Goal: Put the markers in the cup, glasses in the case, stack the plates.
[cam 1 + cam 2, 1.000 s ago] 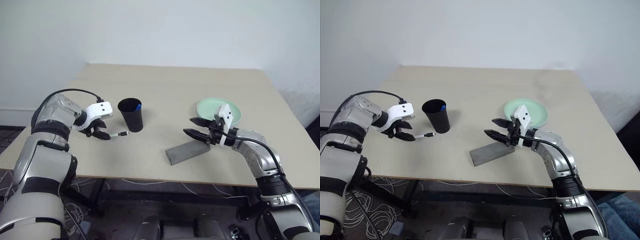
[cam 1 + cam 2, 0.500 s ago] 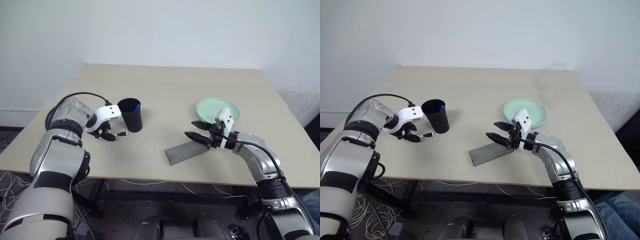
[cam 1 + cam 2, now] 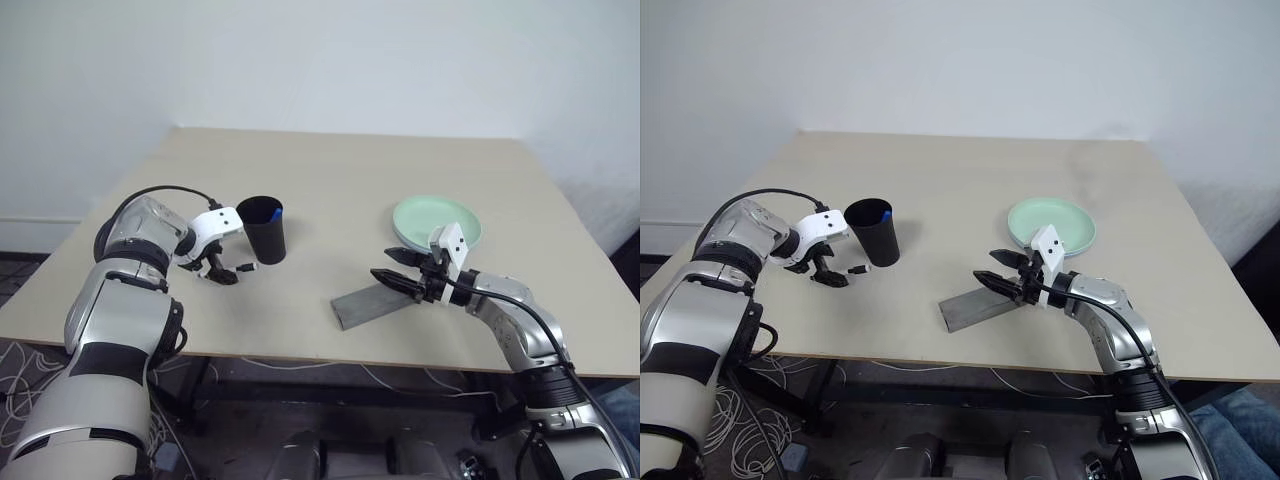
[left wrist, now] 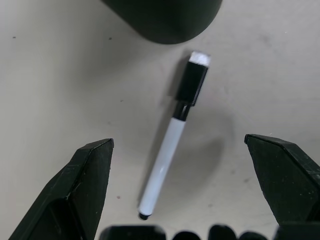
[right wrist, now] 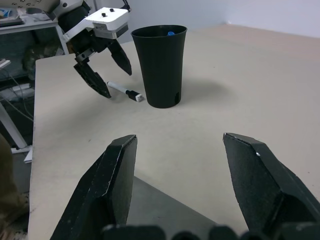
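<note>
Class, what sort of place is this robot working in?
Probably a robot test room or lab: one plain beige table against a bare white wall, with loose cables on the floor beneath.

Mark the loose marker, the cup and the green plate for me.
marker (image 4: 167, 150): left wrist view, on its white barrel.
cup (image 3: 266, 242): left eye view, on its black side wall.
green plate (image 3: 420, 217): left eye view, on its bare inner surface.

A beige wooden table (image 3: 330, 190) stands against a plain white wall (image 3: 300, 60), with tangled white cables (image 3: 750, 410) lying on the floor beneath its left side, a dark floor area at the far left edge, and a cluttered shelf (image 5: 20, 20) visible beyond the table's edge.
</note>
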Motion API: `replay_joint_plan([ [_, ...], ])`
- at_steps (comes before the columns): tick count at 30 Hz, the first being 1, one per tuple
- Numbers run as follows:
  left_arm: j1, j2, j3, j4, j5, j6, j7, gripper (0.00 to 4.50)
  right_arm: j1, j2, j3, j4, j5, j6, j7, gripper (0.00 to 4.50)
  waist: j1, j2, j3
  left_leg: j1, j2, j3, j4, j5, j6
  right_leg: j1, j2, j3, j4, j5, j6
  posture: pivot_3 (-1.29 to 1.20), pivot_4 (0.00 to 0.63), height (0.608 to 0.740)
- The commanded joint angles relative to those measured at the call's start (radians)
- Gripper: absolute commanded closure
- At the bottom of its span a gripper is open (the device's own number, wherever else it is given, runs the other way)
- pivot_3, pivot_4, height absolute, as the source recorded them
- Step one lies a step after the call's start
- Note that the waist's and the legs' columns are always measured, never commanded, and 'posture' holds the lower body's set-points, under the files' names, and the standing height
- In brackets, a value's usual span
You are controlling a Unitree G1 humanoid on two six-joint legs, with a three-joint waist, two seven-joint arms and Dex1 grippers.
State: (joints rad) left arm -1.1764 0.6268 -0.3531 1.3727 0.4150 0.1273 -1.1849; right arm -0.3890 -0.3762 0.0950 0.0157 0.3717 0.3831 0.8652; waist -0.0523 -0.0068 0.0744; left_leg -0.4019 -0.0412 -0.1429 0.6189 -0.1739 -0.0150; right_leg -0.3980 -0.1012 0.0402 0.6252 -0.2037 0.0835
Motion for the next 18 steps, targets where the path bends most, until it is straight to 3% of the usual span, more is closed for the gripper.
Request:
replay_joint_plan([
  [1,-0.011,0.000,0.006,-0.007,0.008,0.010,-0.028,0.03,-0.020,0.000,-0.016,-0.045,0.011,-0.008,-0.004,1.51,0.000,0.000,0.000,0.000,0.000,0.000,0.000,0.000,0.000,0.000,0.000,0.000,0.000,0.000,0.000,0.00,0.000,0.740],
  [18,0.001,-0.042,-0.032,0.003,0.073,0.001,-0.007,0.03,0.095,-0.015,-0.034,-0.194,0.030,0.054,-0.068,1.51,0.002,0.000,0.000,0.006,0.000,-0.001,0.002,-0.003,-0.004,0.007,0.000,0.000,0.000,0.000,0.000,0.00,0.000,0.740],
])
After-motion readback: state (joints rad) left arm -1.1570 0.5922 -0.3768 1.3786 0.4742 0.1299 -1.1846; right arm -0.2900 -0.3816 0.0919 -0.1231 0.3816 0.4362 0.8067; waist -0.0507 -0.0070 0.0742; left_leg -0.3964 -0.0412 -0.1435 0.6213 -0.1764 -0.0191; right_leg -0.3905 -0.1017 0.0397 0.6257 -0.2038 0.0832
